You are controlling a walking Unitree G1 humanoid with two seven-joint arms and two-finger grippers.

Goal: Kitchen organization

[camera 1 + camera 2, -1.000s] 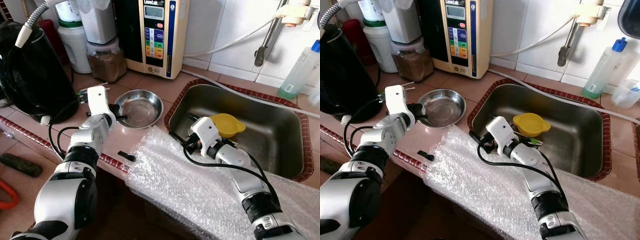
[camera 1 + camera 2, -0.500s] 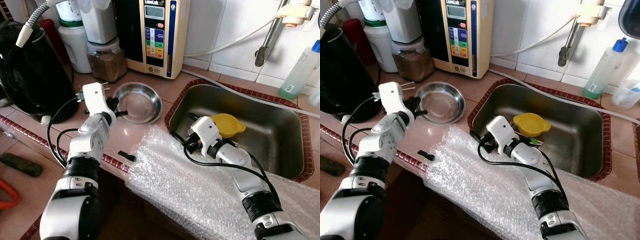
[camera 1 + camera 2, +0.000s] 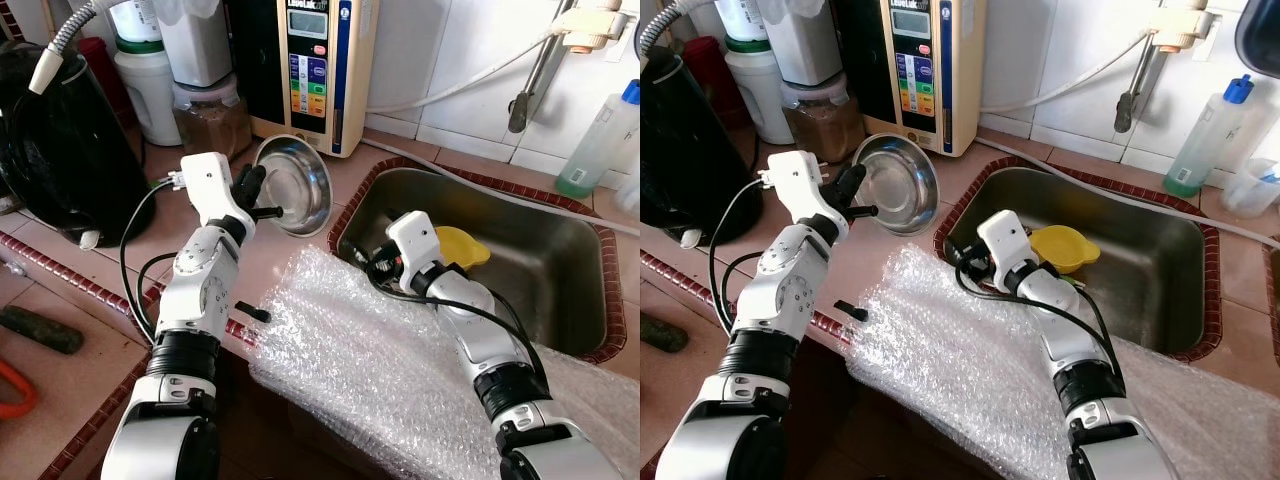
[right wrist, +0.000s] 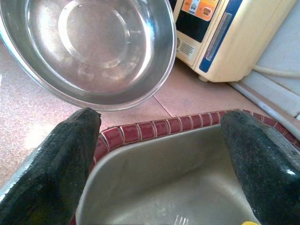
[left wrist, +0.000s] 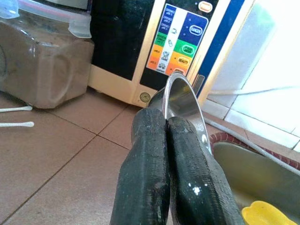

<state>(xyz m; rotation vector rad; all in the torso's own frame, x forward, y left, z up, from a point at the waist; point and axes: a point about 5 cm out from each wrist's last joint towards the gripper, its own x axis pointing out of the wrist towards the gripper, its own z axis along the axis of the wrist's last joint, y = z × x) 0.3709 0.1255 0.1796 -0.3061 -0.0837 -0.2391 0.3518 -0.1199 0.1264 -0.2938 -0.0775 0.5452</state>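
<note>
A steel bowl (image 3: 297, 185) hangs tilted above the tiled counter, just left of the sink (image 3: 540, 300). My left gripper (image 3: 262, 198) is shut on its near rim; in the left wrist view the fingers (image 5: 187, 164) pinch the rim of the bowl (image 5: 185, 101) edge-on. My right gripper (image 3: 378, 268) is open at the sink's near left corner, holding nothing. The right wrist view looks between its wide-spread fingers (image 4: 61, 159) at the bowl (image 4: 93, 47) beyond the red tile edge. A yellow plastic bowl (image 3: 462, 248) lies in the sink behind the right wrist.
Bubble wrap (image 3: 400, 370) covers the counter's front edge. A water ioniser (image 3: 315, 70), a jar of brown powder (image 3: 212, 120) and a black kettle (image 3: 60, 150) stand at the back left. A soap bottle (image 3: 600, 140) stands behind the sink. A small black part (image 3: 255, 312) lies near the counter edge.
My left gripper has lifted the steel bowl off the counter, tipped it on edge and carried it right toward the sink. My right gripper rose slightly at the sink corner.
</note>
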